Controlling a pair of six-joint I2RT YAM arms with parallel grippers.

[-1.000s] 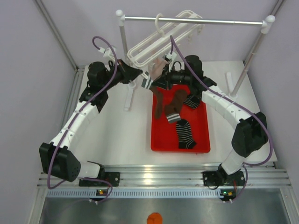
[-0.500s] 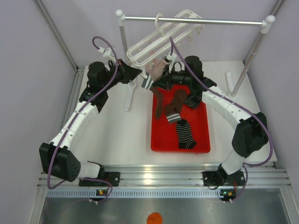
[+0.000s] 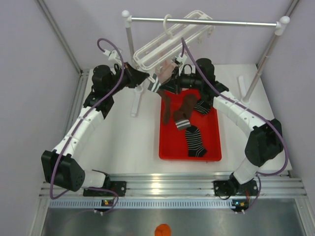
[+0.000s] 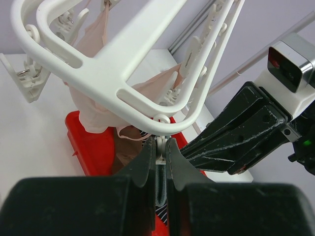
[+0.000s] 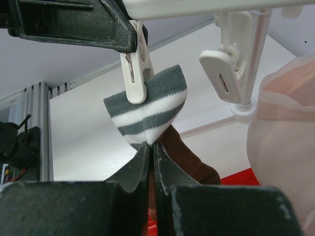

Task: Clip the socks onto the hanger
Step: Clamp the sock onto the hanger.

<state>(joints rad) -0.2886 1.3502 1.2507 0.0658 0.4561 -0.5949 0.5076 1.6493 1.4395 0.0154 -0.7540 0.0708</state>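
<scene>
The white hanger (image 3: 157, 49) hangs tilted from the stand's bar, and its lattice frame (image 4: 98, 73) fills the left wrist view. My left gripper (image 4: 158, 145) is shut on one of its dangling pegs (image 5: 135, 69). My right gripper (image 5: 151, 147) is shut on the white-striped cuff (image 5: 147, 110) of a dark brown sock (image 3: 167, 108). It holds the cuff up so that its edge sits in the peg's lower end. That sock's body trails down into the red tray (image 3: 211, 147). Another brown sock (image 3: 187, 110) and two black striped socks (image 3: 195, 140) (image 3: 202, 105) lie in the tray.
A pale pink fabric item (image 5: 285, 128) hangs clipped to the hanger beside the held cuff. Another free peg (image 5: 231, 64) dangles right of it. The stand's metal crossbar (image 3: 221, 21) spans the back on white posts (image 3: 129, 39). Both grippers (image 3: 160, 81) meet under the hanger's low end.
The right gripper has edged the cuff slightly up toward the peg. The left arm has stayed put, still pinching the peg.
</scene>
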